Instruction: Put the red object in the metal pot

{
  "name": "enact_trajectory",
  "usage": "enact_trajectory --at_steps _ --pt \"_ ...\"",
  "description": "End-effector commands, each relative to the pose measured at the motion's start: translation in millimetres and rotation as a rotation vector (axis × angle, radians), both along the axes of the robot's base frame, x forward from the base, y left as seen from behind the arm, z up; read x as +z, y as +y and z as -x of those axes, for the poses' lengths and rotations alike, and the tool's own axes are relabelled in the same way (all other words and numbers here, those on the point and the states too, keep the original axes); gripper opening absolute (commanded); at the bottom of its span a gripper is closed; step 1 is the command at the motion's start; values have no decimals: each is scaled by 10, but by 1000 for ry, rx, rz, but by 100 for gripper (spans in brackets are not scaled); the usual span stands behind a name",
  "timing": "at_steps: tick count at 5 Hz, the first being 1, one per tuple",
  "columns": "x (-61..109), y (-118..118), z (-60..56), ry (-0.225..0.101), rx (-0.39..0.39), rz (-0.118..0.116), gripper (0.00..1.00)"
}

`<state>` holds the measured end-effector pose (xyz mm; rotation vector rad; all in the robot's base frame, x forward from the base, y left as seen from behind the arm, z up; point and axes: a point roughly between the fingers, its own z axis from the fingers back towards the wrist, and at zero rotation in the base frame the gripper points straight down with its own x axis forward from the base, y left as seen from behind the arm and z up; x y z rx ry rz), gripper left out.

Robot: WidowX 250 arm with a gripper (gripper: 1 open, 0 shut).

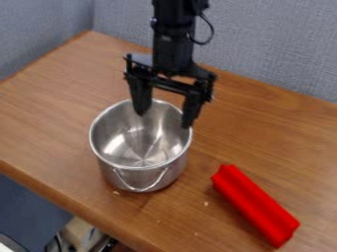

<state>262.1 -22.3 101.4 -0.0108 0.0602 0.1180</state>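
The metal pot (140, 144) stands near the middle of the wooden table, its shiny inside bare and its thin wire handle hanging at the front. The red object (255, 204) lies flat on the table to the pot's right, near the front edge, touched by nothing. My gripper (166, 102) points straight down over the far rim of the pot, open, its two black fingers spread wide with nothing between them. It is well to the left of and behind the red object.
The wooden table (53, 84) ends in an edge at the front left. A grey-blue wall (277, 39) rises behind the table. The arm's black column climbs from the gripper to the top of the picture.
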Motion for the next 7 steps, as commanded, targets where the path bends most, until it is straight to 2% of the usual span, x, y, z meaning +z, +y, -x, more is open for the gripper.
enact_trajectory --at_steps 1,2,3,4,5,6,7 --pt "114 -268 49 -86 19 21 100" --pt "46 -494 47 -102 98 17 100" --pt "62 -789 175 -120 269 1 100" --pt "64 -1073 269 -160 454 -2 100" --pt "-29 -1193 264 -194 603 12 100" --pt "-104 -1227 320 -192 716 -1 100" --pt "-179 -1228 358 -185 749 11 100"
